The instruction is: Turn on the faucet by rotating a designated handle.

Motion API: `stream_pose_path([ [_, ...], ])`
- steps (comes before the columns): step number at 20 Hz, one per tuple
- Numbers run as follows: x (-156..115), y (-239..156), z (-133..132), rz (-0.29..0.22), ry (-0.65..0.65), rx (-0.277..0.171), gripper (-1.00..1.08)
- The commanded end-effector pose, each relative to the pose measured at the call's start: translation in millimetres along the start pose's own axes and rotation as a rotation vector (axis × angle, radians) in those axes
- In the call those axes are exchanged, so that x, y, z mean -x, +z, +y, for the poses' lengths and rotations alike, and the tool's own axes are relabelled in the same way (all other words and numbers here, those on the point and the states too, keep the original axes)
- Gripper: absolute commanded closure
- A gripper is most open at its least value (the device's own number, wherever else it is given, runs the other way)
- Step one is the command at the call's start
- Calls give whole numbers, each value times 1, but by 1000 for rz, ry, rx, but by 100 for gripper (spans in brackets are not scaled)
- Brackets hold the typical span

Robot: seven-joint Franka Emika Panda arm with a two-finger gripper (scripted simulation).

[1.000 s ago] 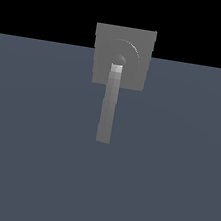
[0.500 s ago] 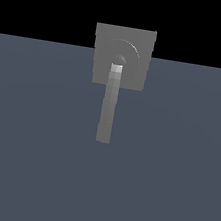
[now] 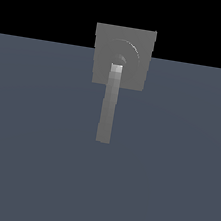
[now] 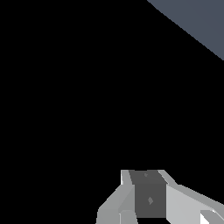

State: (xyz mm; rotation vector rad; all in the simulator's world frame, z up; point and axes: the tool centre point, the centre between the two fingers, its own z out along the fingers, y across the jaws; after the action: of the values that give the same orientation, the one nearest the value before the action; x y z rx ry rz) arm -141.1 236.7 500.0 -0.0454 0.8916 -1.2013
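Observation:
In the exterior view the faucet is a grey square plate (image 3: pixel 140 46) with a raised round dome (image 3: pixel 127 52). It stands at the far edge of the floor. The handle (image 3: pixel 108 109) is a long flat grey bar with a lighter inner end at the dome, and it reaches toward the camera. The gripper does not show in the exterior view. In the wrist view only white finger parts and a dark grey pad of the gripper (image 4: pixel 146 194) show at the picture's edge. I cannot tell how the jaws stand. Neither faucet nor handle shows in the wrist view.
A flat blue-grey floor (image 3: pixel 173 173) surrounds the faucet, with black background behind it. A corner of the same floor (image 4: pixel 199 19) shows in the wrist view; the rest there is black.

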Motion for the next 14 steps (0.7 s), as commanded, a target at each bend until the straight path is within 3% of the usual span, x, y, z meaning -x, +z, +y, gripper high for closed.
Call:
stream_pose_path([
  [1,-10,-15,25,-70,-155,51,108],
  [7,-53,-54,84,-233,-548,170,108],
  [14,-133,-99,140,-417,-1021,305,108],
])
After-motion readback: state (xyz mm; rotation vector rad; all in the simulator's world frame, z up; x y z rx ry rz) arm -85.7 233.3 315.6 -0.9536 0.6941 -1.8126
